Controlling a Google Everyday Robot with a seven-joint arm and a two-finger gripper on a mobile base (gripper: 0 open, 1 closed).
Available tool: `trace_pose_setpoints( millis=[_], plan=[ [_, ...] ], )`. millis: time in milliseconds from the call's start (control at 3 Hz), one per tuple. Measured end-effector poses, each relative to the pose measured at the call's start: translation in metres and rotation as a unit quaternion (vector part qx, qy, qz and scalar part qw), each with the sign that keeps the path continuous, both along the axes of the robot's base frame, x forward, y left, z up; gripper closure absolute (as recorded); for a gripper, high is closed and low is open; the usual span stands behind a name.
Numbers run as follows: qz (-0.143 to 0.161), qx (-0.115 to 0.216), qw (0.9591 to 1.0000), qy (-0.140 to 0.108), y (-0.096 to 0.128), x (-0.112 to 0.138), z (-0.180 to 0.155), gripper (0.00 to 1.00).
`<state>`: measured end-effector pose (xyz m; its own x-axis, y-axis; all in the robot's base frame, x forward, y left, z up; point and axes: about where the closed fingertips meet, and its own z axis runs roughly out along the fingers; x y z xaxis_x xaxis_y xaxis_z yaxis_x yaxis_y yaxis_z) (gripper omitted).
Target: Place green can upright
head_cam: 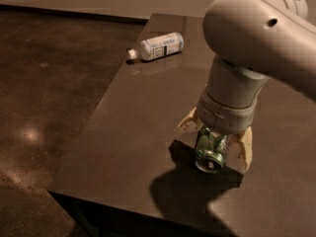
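Note:
The green can lies on its side on the dark table, its silver end facing the camera. My gripper is right above it, pointing down. The tan fingers are spread open, one on each side of the can with a gap to it. The grey wrist hides the can's upper part. I cannot tell whether the fingertips touch the table.
A clear plastic bottle with a white label lies on its side near the table's far left edge. The table's left and front edges drop to a dark polished floor. My arm's large grey link fills the upper right.

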<state>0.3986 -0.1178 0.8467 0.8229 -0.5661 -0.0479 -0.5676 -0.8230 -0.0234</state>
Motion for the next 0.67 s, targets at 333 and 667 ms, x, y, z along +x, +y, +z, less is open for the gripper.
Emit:
trace_pose_setpoints(
  millis=[333,667],
  plan=[
    [0.008,0.000,0.9999,0.007,0.0013,-0.0008,-0.0006,0.39],
    [0.015,0.003,0.9999,0.007,0.0034,-0.0031,0.0026,0.62]
  ],
)
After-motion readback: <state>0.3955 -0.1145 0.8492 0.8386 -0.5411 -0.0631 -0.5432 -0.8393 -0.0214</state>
